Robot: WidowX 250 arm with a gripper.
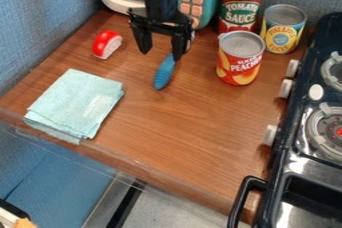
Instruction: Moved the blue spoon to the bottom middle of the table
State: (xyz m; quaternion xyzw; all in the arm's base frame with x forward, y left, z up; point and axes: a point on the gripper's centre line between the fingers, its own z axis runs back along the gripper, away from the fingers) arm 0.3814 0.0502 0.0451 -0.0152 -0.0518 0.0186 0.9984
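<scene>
- Cloth (77, 103), left of peach can (240, 58): overswing could drag it.
- Gripper (161, 55), left of can: jaws apart, apparently empty; off-centre close could shove, not grab.
- Blue spoon (164, 73), on table (180, 122) left of can: end-grip may twist.

On my screen, a solid blue spoon (163, 73) is at the upper middle of the brown wooden table (180, 117), slanting, its wider visible end toward me (its narrow end is partly hidden at the gripper (161, 55)).
</scene>
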